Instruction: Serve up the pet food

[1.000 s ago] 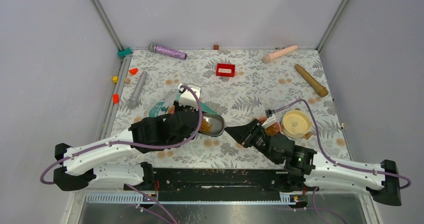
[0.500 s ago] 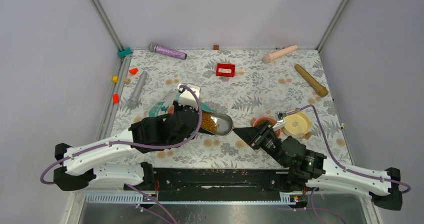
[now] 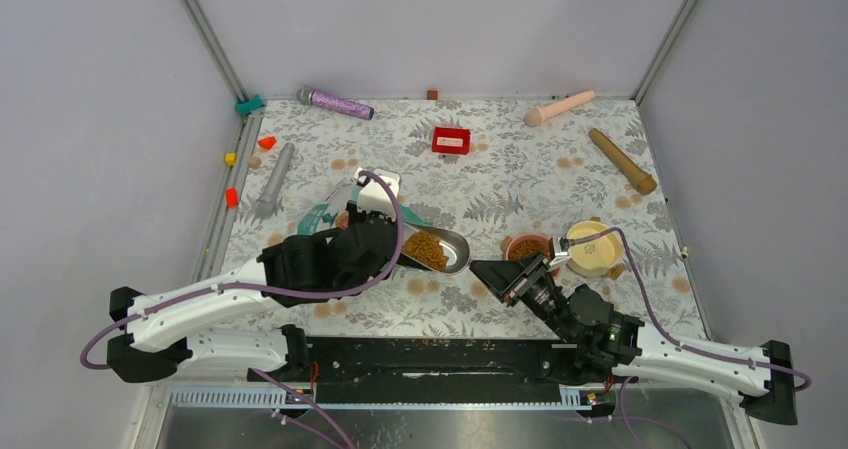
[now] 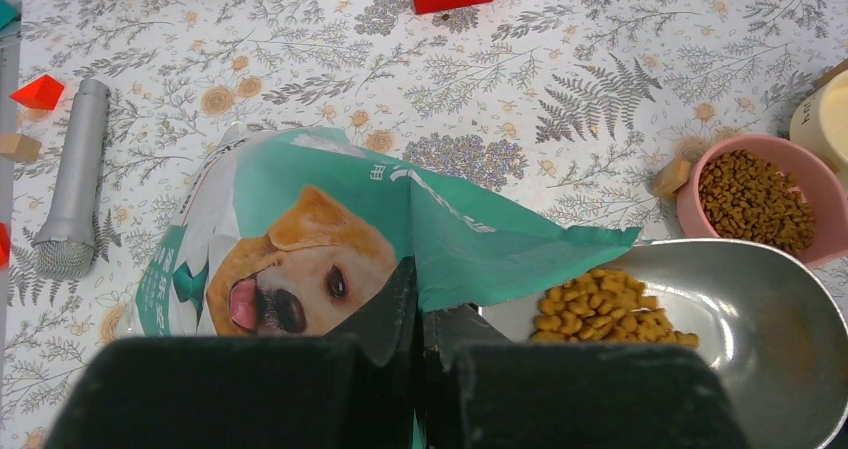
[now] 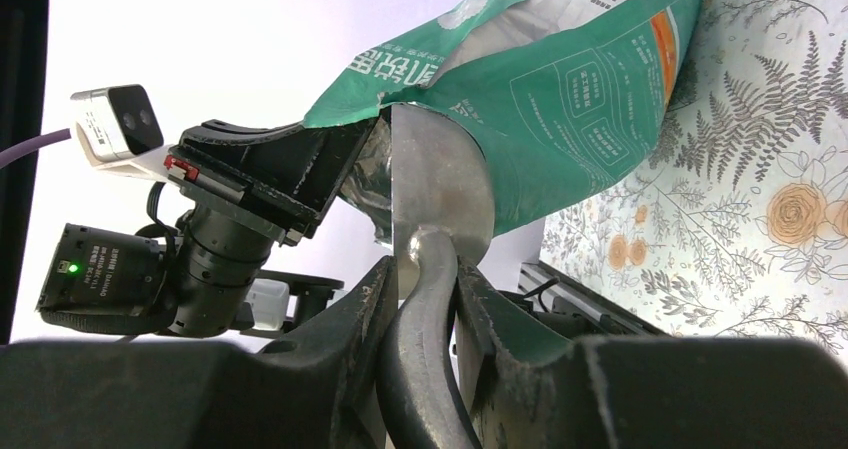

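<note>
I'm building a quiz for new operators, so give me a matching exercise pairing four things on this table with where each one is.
Things:
1. foil bag
2. metal scoop
3. pink bowl
4. red box

Places:
A. alone toward the table's far edge
B. pinched in the left gripper
C. handle clamped in the right gripper
D. holding kibble beside the yellow bowl

Pairs: 1-B, 2-C, 3-D, 4-A
</note>
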You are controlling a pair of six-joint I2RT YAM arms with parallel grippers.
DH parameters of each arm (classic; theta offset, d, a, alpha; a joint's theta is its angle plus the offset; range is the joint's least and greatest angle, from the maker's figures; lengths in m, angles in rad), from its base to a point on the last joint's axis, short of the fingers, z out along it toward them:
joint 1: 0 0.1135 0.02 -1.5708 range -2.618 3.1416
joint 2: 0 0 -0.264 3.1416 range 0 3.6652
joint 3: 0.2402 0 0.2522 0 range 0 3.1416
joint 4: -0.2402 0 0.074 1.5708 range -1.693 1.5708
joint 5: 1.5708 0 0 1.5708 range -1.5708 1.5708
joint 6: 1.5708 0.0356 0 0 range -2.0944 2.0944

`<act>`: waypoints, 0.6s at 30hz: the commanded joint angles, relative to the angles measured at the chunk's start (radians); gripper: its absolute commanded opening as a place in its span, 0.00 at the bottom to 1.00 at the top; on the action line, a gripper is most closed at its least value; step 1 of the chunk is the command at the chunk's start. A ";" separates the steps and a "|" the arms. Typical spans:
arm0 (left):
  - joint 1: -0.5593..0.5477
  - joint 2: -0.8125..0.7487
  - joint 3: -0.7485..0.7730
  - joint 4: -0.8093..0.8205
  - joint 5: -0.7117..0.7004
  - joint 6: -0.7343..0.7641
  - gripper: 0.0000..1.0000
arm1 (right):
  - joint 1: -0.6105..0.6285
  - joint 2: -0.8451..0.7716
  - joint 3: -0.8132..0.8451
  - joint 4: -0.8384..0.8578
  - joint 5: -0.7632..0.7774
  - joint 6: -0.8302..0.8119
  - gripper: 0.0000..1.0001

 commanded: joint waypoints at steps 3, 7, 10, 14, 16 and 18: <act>-0.001 -0.058 0.016 0.090 -0.029 -0.023 0.00 | -0.008 0.005 -0.039 0.168 0.079 0.019 0.00; -0.001 -0.055 0.014 0.091 -0.029 -0.025 0.00 | -0.008 -0.017 -0.035 0.125 0.080 0.023 0.00; -0.001 -0.055 0.014 0.091 -0.034 -0.027 0.00 | -0.007 -0.060 -0.018 0.040 0.084 0.025 0.00; -0.001 -0.055 0.012 0.091 -0.055 -0.027 0.00 | -0.008 -0.140 0.070 -0.223 0.077 0.003 0.00; -0.001 -0.051 0.010 0.094 -0.068 -0.023 0.00 | -0.007 -0.191 0.122 -0.366 0.085 -0.002 0.00; -0.001 -0.047 0.010 0.093 -0.082 -0.018 0.00 | -0.008 -0.247 0.166 -0.472 0.097 -0.025 0.00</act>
